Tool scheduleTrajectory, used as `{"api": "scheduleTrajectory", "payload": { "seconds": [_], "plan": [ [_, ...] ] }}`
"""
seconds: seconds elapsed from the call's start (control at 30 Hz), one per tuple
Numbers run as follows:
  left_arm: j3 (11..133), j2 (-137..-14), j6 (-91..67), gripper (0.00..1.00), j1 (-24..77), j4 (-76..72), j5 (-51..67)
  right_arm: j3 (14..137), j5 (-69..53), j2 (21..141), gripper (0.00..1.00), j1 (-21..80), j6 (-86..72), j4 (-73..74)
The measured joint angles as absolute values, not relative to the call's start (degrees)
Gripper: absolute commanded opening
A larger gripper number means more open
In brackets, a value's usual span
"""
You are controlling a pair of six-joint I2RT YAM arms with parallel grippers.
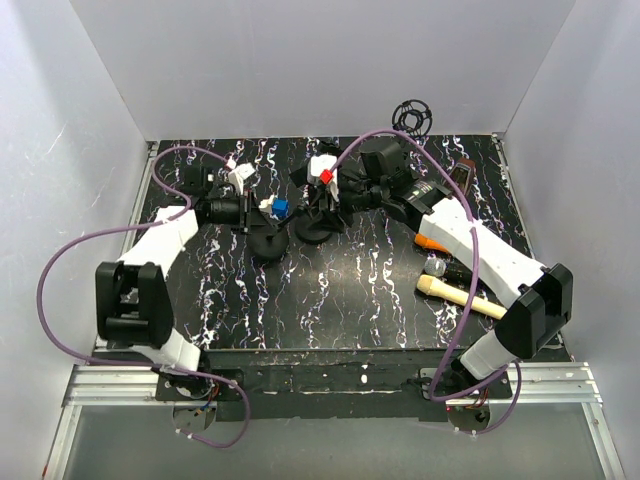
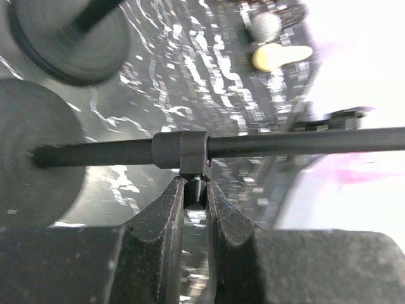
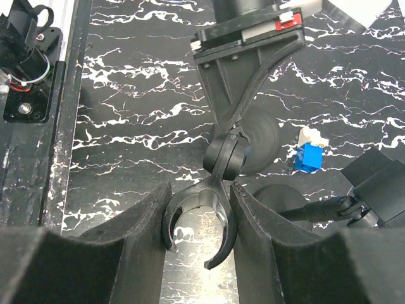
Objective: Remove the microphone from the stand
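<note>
Two black stands with round bases (image 1: 268, 243) (image 1: 315, 228) sit mid-table. My left gripper (image 1: 258, 208) (image 2: 195, 187) is shut on a small black knob (image 2: 195, 193) under the collar (image 2: 181, 151) of one stand's rod (image 2: 285, 142), which runs level across the left wrist view. My right gripper (image 1: 352, 195) (image 3: 200, 190) is shut on the same stand's C-shaped clip (image 3: 225, 232), both fingers touching it; the clip holds nothing. A cream microphone (image 1: 455, 293) (image 2: 278, 56) lies on the table at the right, away from both grippers.
A second, grey-headed microphone (image 1: 436, 267) (image 2: 264, 26) lies beside the cream one. An orange object (image 1: 430, 240) shows under the right arm. A black wire ring (image 1: 412, 115) stands at the back wall. A small blue and white piece (image 3: 310, 155) sits near the bases. White walls enclose three sides.
</note>
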State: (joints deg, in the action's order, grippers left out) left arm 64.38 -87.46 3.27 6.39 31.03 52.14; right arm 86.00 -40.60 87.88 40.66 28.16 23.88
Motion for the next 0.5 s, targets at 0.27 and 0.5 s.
{"api": "scheduleTrajectory", "payload": {
  "seconds": [0.27,0.5],
  "plan": [
    [59.1,-99.8,-36.0,0.35,2.0,19.3,74.7,86.0,-41.3,88.2,0.25,40.6,27.0,24.4],
    [58.1,-100.2,-46.8,0.60,-0.5,19.9,75.4,86.0,-42.5,88.2,0.25,41.1,26.3,24.3]
  ]
}}
